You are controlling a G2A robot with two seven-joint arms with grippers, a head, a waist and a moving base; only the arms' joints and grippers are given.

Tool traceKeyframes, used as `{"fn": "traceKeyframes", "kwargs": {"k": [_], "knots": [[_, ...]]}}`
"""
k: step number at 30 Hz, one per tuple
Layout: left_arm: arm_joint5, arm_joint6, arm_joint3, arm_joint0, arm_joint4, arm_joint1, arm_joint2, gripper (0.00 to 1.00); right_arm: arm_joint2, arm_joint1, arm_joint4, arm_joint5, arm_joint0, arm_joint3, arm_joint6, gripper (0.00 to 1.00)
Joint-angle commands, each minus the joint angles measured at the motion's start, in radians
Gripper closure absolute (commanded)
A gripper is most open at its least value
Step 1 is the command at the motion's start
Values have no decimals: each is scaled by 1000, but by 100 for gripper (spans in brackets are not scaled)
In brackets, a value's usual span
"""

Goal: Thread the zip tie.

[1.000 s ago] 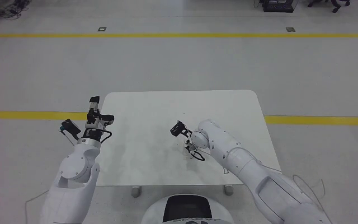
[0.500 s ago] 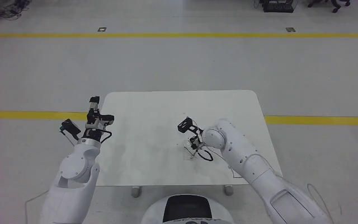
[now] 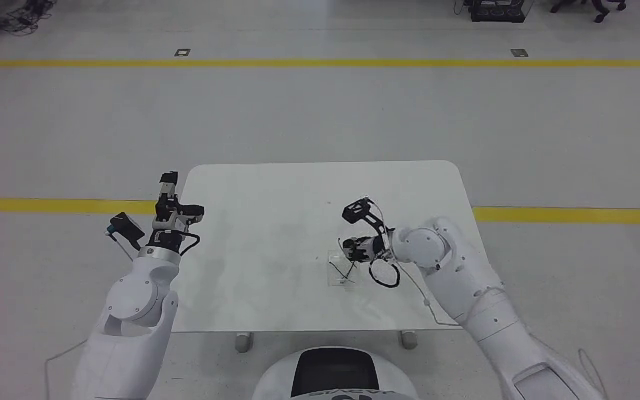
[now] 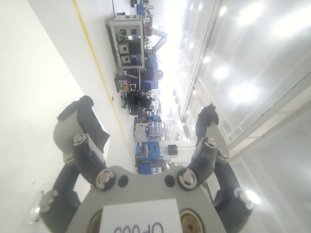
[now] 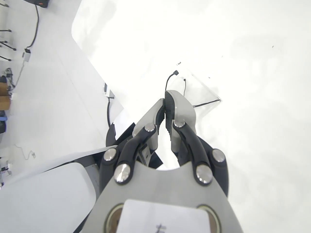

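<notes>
1. The right jaws are clenched on the zip tie (image 5: 167, 81), just right of centre in the top view. A short free end curls out beyond their tips, which we judge is kept short for steering.
2. The tie sits over a clear sheet (image 5: 204, 93) on the counter (image 3: 260, 200). We cannot tell whether it touches.
3. The left jaws stand released beside the counter's left edge, at the left of the top view, probably ready to take the tie's other end.

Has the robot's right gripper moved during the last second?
Yes. The right gripper has swung toward the right edge of the table, with its wrist end shifting farther than its tips.
</notes>
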State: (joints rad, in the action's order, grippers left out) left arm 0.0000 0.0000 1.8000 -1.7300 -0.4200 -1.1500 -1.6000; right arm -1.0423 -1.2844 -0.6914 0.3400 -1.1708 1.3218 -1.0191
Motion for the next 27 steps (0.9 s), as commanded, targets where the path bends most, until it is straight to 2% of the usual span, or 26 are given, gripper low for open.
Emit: {"fn": "traceKeyframes", "kwargs": {"k": [1, 9, 11, 14, 20, 25, 27], "knots": [[0, 0, 0, 0, 0, 0, 0, 0, 0, -1, -4, 0, 0, 0, 0, 100], [0, 0, 0, 0, 0, 0, 0, 0, 0, -1, -4, 0, 0, 0, 0, 100], [0, 0, 0, 0, 0, 0, 0, 0, -6, 0, 4, -10, -13, -4, 41, 100], [0, 0, 0, 0, 0, 0, 0, 0, -31, 5, 84, 0, -42, 4, 103, 100], [0, 0, 0, 0, 0, 0, 0, 0, -74, 29, 226, 0, -92, 37, 162, 100], [0, 0, 0, 0, 0, 0, 0, 0, -107, 54, 367, 0, -112, 33, 154, 100], [0, 0, 0, 0, 0, 0, 0, 0, -108, 56, 372, 0, -111, 34, 150, 100]]}}
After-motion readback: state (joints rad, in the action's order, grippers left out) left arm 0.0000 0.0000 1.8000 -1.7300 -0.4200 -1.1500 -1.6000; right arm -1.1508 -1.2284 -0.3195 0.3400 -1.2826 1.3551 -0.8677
